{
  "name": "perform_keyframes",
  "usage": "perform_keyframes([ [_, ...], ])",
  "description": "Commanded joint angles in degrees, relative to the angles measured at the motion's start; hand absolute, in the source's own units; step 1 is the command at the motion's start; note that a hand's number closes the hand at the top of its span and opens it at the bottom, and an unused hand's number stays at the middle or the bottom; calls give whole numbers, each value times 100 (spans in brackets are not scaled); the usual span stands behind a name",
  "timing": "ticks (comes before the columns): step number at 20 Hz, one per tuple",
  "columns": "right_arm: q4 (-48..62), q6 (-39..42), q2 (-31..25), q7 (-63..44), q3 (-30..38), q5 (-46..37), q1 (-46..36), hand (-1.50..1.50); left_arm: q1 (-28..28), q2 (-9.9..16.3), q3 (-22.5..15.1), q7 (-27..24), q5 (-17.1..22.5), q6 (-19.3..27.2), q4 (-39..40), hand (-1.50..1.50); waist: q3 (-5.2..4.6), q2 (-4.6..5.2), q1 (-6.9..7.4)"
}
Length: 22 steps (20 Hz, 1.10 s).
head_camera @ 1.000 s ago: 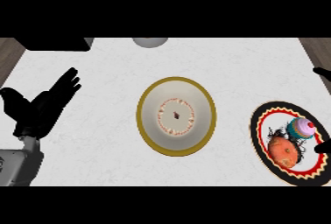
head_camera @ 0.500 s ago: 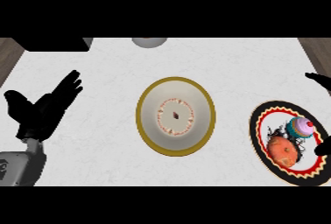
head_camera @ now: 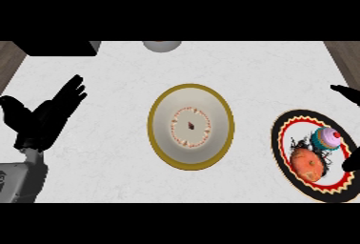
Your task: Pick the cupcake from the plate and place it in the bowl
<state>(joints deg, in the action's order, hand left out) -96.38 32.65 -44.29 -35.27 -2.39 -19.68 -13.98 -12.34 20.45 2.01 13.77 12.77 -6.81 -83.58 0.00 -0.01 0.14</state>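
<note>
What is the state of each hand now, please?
Left hand: open, holding nothing, resting at the view's left.
Right hand: only dark tips show at the right edge by the plate; cannot be told.

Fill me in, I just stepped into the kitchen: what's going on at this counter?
A robot is set to move a cupcake from the plate at the right into the gold-rimmed bowl at the middle. The cupcake sits on the plate beside an orange item, not yet picked up. The right hand shows only partly at the right edge, by the plate. The left hand rests open at the left, fingers up.
</note>
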Motion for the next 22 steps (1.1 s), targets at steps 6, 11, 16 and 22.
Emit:
perform_keyframes([
  [6, 525, 14, 768, 90, -59, -876, -366, -150, -15, 95, 320, 209, -62, -333, -151, 0, 0, 5, 15],
  [11, 1373, 205, 494, 948, 312, -1176, -440, -150, 161, -100, 315, 38, -219, -389, -64, 0, 0, 5, 11],
  [16, 1467, -23, 822, 1139, 381, -1508, -235, -150, 84, -499, 66, 594, -506, 70, -632, 0, 1, -1, 3],
  [22, 1801, 38, 1199, 1139, 340, -1869, -419, -150, -174, -362, 403, 231, -450, -373, 1, 0, 0, 2, -11],
])
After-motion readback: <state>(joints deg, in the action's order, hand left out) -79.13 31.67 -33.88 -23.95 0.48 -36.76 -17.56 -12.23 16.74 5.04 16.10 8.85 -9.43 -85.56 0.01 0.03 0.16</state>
